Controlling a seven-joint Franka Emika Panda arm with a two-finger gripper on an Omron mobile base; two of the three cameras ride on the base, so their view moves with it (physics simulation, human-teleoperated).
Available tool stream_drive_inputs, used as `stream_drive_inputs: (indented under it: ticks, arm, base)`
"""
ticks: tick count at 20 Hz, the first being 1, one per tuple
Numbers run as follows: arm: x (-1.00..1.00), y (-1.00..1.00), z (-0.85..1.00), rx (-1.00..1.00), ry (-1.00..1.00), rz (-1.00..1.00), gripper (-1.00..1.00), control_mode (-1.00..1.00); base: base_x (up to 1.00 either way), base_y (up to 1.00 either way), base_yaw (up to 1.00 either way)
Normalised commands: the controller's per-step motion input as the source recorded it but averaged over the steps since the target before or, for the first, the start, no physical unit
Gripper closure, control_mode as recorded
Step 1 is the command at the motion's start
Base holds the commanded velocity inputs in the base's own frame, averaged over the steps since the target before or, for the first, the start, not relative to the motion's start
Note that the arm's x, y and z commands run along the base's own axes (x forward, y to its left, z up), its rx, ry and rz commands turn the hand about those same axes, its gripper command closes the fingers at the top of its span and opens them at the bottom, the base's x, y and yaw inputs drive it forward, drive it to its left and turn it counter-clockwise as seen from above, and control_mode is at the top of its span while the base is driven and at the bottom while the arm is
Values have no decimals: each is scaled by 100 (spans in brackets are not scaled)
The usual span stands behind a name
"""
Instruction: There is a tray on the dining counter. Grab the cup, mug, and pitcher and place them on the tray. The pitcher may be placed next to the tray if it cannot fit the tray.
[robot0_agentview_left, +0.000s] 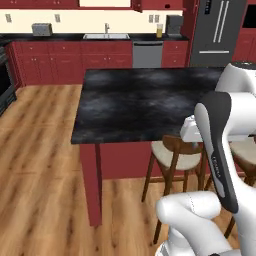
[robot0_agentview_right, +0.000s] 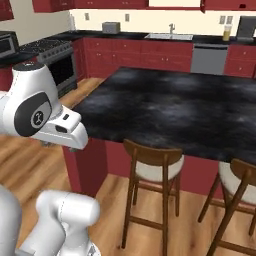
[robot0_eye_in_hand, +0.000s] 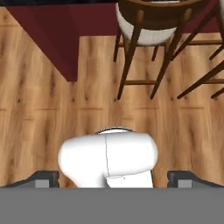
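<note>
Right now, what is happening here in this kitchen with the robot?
The white robot arm stands in front of the dining counter, beside the wooden chairs, and holds nothing. Its pincer is open and points down at the wooden floor. A pitcher with orange liquid stands far back on the rear counter, right of the sink. The part of the dining counter in view has nothing on it, so no vessel has been picked up yet.
</note>
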Motion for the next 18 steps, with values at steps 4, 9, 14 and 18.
stream_drive_inputs:
  ticks: [4, 9, 14, 18]
  arm:
    - [0, 0, 0, 0, 0, 0, -100, 100]
    - [0, 0, 0, 0, 0, 0, -100, 100]
    - [0, 0, 0, 0, 0, 0, -100, 100]
    - [0, 0, 0, 0, 0, 0, -100, 100]
  base:
    - [0, 100, 2]
    - [0, 100, 0]
    - [4, 100, 0]
    - [5, 100, 0]
